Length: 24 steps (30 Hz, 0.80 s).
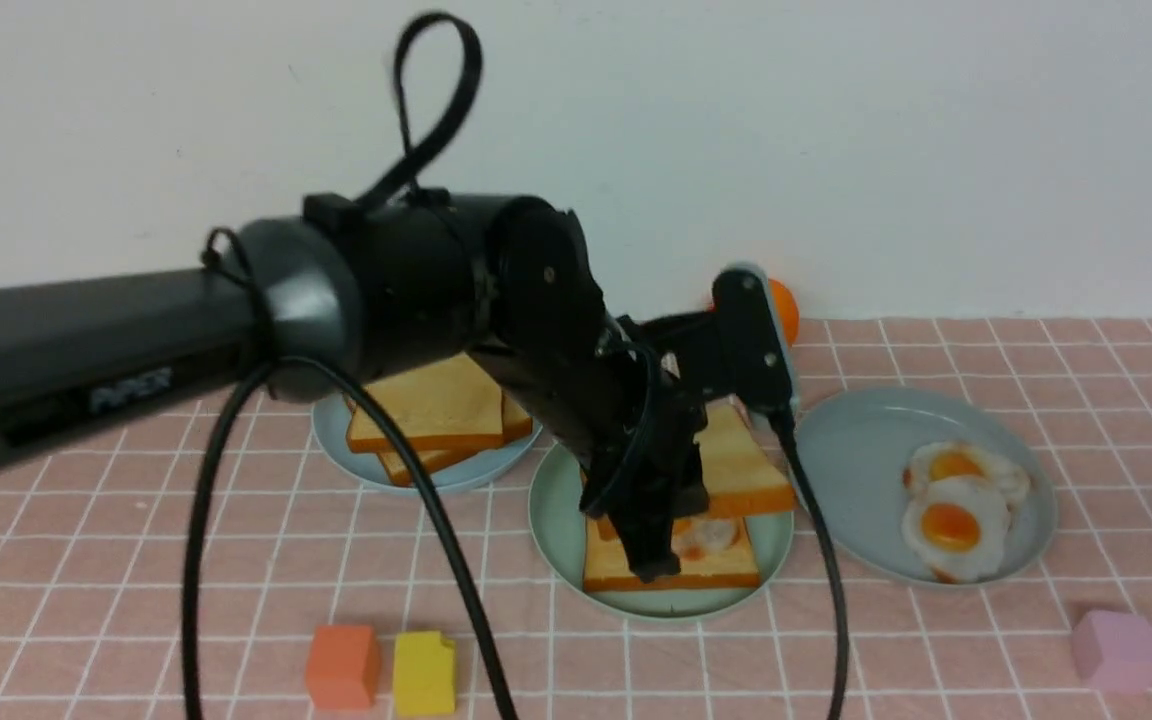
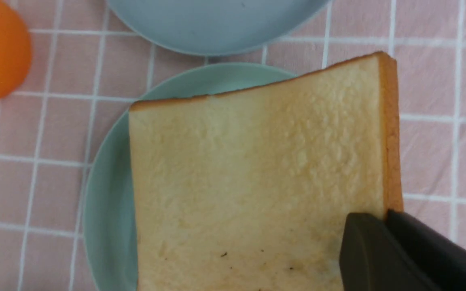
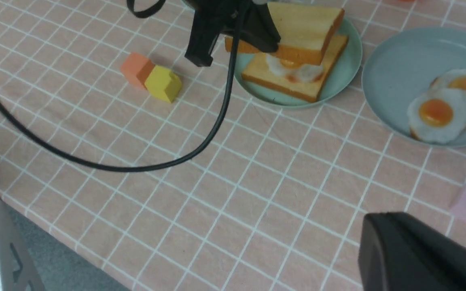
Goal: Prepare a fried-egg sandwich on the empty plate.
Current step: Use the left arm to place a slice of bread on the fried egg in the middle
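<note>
The mint-green plate (image 1: 561, 525) sits mid-table with one toast slice (image 1: 671, 575) flat on it and a fried egg (image 1: 711, 535) on that slice. My left gripper (image 1: 651, 545) is shut on the edge of a second toast slice (image 1: 751, 470), holding it tilted just over the egg. In the left wrist view the gripper (image 2: 384, 216) pinches the toast (image 2: 257, 169) at its crust, above the plate (image 2: 107, 194). The right wrist view shows the stack (image 3: 297, 52) on the plate (image 3: 340, 79). My right gripper (image 3: 382, 226) is shut and empty, hovering over the tablecloth nearer me.
A blue-grey plate (image 1: 336, 440) holds a skewed toast pile (image 1: 436, 410) at left. Another blue-grey plate (image 1: 851, 450) holds two fried eggs (image 1: 956, 510) at right. An orange ball (image 1: 784, 305) lies behind. Orange (image 1: 341, 665), yellow (image 1: 424, 672) and lilac (image 1: 1116, 650) blocks lie in front.
</note>
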{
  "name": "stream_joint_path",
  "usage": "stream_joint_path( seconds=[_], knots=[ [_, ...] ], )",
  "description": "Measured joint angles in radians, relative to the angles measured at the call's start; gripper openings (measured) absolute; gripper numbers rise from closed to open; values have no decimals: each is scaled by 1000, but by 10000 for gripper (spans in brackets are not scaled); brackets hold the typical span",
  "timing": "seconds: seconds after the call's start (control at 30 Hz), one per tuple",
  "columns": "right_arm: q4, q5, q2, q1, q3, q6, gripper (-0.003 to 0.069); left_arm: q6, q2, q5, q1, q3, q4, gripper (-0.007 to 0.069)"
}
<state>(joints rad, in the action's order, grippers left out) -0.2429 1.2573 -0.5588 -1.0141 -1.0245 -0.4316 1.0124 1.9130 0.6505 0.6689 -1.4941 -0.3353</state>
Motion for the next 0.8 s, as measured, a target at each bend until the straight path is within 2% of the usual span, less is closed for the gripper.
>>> stream_joint_path(
  seconds=[0.33, 0.63, 0.8],
  knots=[
    [5, 0, 11, 0, 4, -12, 7, 46, 76, -76, -4, 0, 2, 44],
    [5, 0, 11, 0, 4, -12, 8, 56, 72, -25, -4, 0, 28, 44],
    [4, 0, 11, 0, 4, -12, 8, 132, 65, -5, -8, 0, 22, 44]
  ],
)
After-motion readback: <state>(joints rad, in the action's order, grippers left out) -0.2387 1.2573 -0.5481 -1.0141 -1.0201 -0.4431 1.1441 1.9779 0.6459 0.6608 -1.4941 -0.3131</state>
